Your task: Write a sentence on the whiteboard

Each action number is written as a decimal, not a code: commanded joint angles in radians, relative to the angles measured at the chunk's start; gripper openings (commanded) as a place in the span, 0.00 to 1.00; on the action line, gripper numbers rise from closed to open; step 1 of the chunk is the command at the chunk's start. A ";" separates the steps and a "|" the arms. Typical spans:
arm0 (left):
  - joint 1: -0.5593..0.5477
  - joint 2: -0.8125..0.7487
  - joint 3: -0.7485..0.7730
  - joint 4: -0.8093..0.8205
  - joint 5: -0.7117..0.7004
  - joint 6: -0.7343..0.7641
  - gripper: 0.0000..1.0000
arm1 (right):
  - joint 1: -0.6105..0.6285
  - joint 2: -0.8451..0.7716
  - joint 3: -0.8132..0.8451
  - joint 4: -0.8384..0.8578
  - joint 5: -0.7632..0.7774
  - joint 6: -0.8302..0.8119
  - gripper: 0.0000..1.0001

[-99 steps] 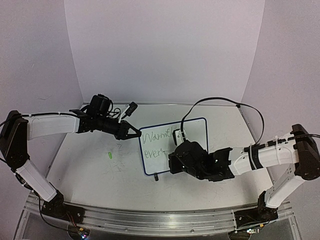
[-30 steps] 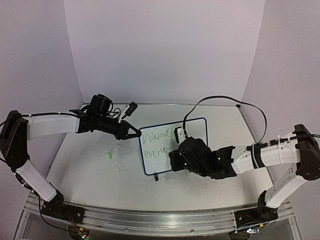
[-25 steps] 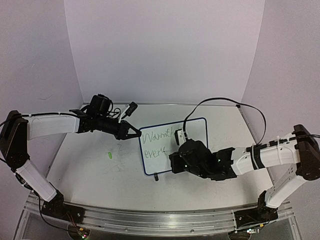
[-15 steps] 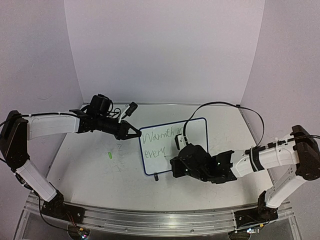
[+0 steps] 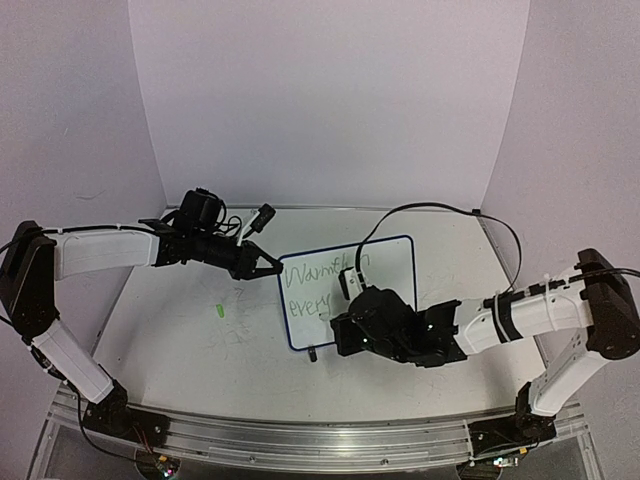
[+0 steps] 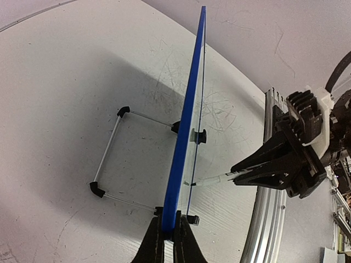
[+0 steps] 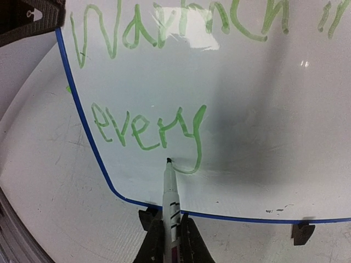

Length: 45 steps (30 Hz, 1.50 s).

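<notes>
2 grips: L hand (image 6: 168, 220) on whiteboard (image 6: 189, 109) rim, R hand (image 7: 170, 233) on marker (image 7: 170, 186).

The green sentence (image 7: 148, 137) on the whiteboard (image 7: 285, 142) reads "Warmth in" on its upper line, "every" beneath, at left.

We are drawing our right gripper (image 7: 167, 244) back toward the whiteboard's (image 5: 395, 265) near-left corner. The sentence (image 7: 148, 134) is growing: "ever" is becoming "every", the marker (image 7: 170, 192) is touching the y's tail, and "in" is showing after "Warmth".
</notes>
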 commanded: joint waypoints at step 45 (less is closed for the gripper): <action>-0.009 -0.023 0.009 -0.020 -0.088 0.078 0.00 | -0.010 -0.212 -0.089 0.039 0.055 -0.157 0.00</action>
